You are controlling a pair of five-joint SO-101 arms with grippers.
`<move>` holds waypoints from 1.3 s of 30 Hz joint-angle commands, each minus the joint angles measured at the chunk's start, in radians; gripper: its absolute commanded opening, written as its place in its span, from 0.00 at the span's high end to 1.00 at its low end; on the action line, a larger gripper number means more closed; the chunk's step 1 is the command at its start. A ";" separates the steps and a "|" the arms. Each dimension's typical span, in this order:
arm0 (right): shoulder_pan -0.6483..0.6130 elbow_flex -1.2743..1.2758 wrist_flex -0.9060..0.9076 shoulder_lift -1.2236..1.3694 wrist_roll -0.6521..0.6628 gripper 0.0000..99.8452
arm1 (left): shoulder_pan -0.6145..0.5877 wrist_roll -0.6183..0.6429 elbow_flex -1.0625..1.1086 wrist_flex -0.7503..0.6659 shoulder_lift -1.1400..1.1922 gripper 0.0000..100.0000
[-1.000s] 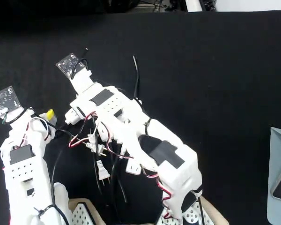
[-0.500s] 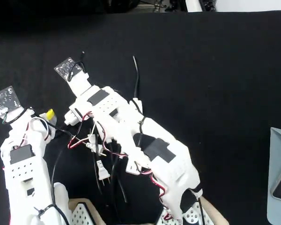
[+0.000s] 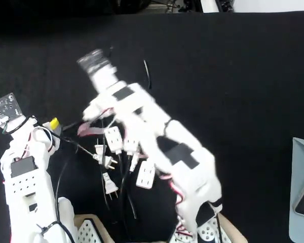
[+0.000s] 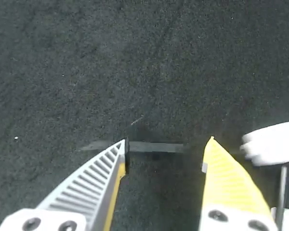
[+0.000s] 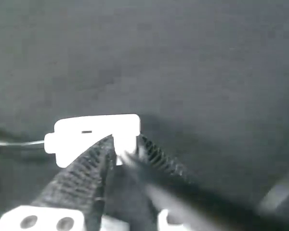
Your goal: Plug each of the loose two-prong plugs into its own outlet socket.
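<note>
At left, risk: my left gripper (image 4: 167, 141) hangs wide open over the cloth (image 4: 62, 57), holding nothing, with just a dark strip (image 4: 154, 147) between its fingers. Closing there would, I judge, catch that strip and no plug.
Mid-table, risk: black cords (image 3: 147, 76) run around both plugs and under the right arm (image 3: 157, 147). A pull on 1 cord could drag a plug away or turn its prongs off line.
Right gripper (image 5: 123, 153), risk: it is closed on the near edge of a white block (image 5: 94, 134). I judge so off-centre a hold could let the block pivot or slip when pressed against prongs.
Arms, risk: the 2 stand close, so a reach for the plugs could knock 1 into the other.
Plugs, place: 1 plug (image 3: 107, 161) lies on the cloth between the arms, and the second plug (image 3: 111, 187) lies just nearer the bases. Both are loose.
Plugs, look: small and white, with 2 bare prongs each, on cords. I'd guess they are light and easy to nudge.
Sockets (image 3: 113, 139), look: 3 white bodies, as I read them, beside and under the right arm.
Block, look: white and rounded, with 1 dark slot and a cord leaving 1 end. I can't tell which of the 3 it is.
</note>
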 commanded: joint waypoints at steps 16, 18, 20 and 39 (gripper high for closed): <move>0.278 -0.021 -0.112 -0.087 -0.069 0.81 | -0.008 -0.002 0.007 -0.020 -0.020 0.74; 0.275 -0.022 -0.086 -0.110 -0.069 0.81 | -0.007 -0.002 0.008 -0.020 -0.020 0.74; 0.281 -0.015 -0.034 -0.162 -0.069 0.81 | -0.005 -0.002 0.008 -0.020 -0.020 0.74; 0.075 0.400 0.503 -0.550 -0.071 0.81 | -0.012 -0.002 0.008 -0.020 -0.020 0.74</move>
